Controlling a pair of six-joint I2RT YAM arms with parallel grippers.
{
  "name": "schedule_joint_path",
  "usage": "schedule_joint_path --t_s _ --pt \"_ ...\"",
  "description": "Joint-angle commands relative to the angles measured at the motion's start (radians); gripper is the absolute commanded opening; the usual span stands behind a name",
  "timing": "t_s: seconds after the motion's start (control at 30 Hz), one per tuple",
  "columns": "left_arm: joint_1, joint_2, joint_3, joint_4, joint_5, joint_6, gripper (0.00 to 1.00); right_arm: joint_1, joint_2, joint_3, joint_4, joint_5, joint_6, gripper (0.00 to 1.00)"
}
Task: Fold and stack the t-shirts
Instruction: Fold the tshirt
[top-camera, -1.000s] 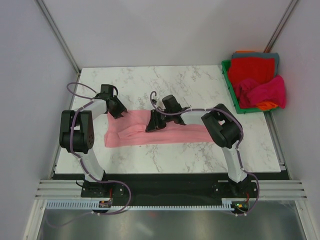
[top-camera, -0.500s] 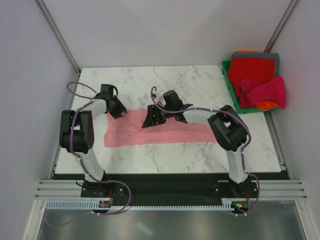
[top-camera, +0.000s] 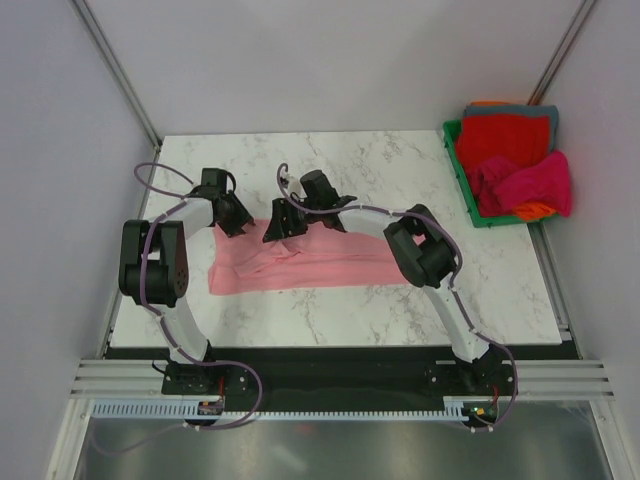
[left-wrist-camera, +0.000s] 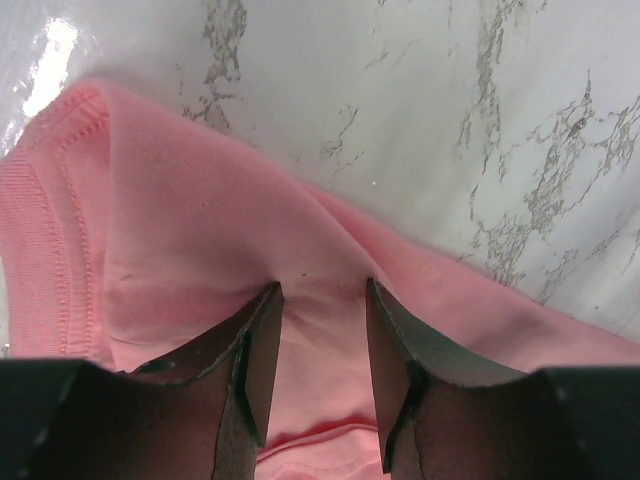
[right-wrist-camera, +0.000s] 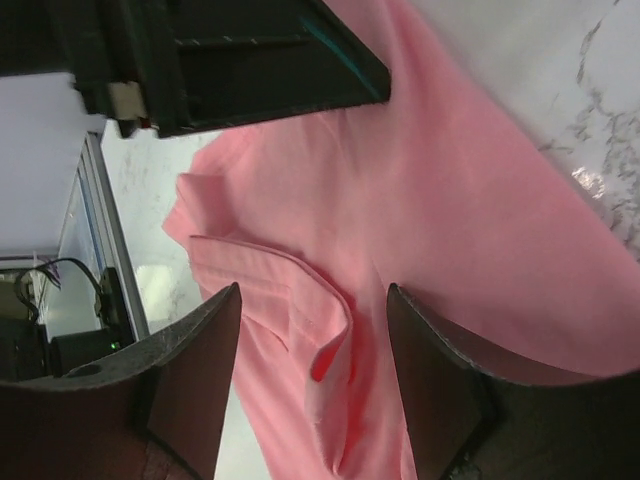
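Pink shirt (top-camera: 330, 266): it is lying as a long folded strip across the middle of the marble table (top-camera: 400, 165), running left to right. It is bunching into small ridges toward its left end.

Left gripper (top-camera: 232, 222): it is reaching down onto the far left corner of the pink shirt. In the left wrist view its fingers (left-wrist-camera: 258, 345) are standing a narrow gap apart. Their tips are pressing on the cloth, which is puckering around them. The ribbed hem is showing at the left edge of that view.

Right gripper (top-camera: 278, 227): it is hovering over the far edge of the pink shirt, just beside the left gripper. In the right wrist view its jaws are spreading wide. A raised fold of the cloth is running between them, and bare marble is showing at the upper right. I cannot tell whether its tips are touching the cloth.

Green bin (top-camera: 453, 160): it is sitting at the far right corner of the table, well apart from both grippers.

Other shirts: a red shirt (top-camera: 505, 140) is lying on top in the bin. A magenta shirt (top-camera: 532, 183) is spilling over the bin's near right side. An orange shirt (top-camera: 536, 211) is peeking out below the magenta one. A teal-grey shirt (top-camera: 547, 112) is showing at the back.
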Motion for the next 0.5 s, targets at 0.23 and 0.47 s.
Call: schedule_joint_path --t_s 0.23,0.47 --pt "0.012 0.008 0.018 -0.038 -0.021 0.045 0.48 0.046 0.048 0.067 -0.059 -0.110 -0.025 0.55" --pt "0.013 0.021 0.022 -0.038 -0.024 0.044 0.47 0.046 -0.034 -0.030 -0.057 -0.156 -0.035 0.50"
